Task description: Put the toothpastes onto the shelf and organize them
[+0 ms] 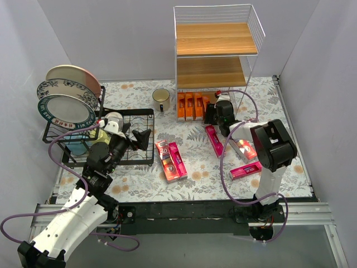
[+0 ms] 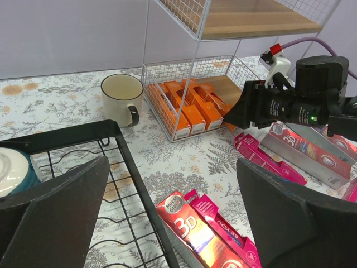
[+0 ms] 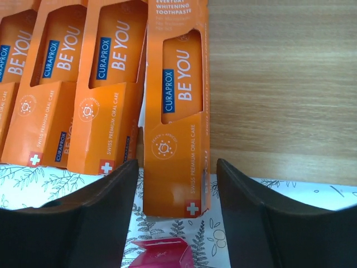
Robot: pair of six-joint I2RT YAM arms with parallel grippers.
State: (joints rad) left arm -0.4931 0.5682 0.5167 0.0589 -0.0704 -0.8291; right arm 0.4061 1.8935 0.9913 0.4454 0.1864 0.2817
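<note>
The shelf (image 1: 217,39) stands at the back, and its bottom board (image 3: 279,84) holds several orange toothpaste cartons (image 1: 189,106) side by side. My right gripper (image 1: 213,114) is at the shelf's front. In the right wrist view it (image 3: 175,167) is open, its fingers on either side of the near end of the rightmost orange carton (image 3: 178,111), which sticks out over the board's edge. My left gripper (image 1: 142,138) is open and empty above the dish rack's right edge. A red 3D carton (image 2: 189,229) and a pink one (image 2: 223,223) lie under it. Another pink carton (image 1: 213,139), another red carton (image 1: 244,148) and a pink carton (image 1: 245,170) lie on the table.
A black wire dish rack (image 1: 139,114) with plates (image 1: 70,92) and cups stands at the left. A cream mug (image 1: 161,99) stands left of the shelf. Grey walls close in the table on three sides. The shelf's upper two boards hold nothing.
</note>
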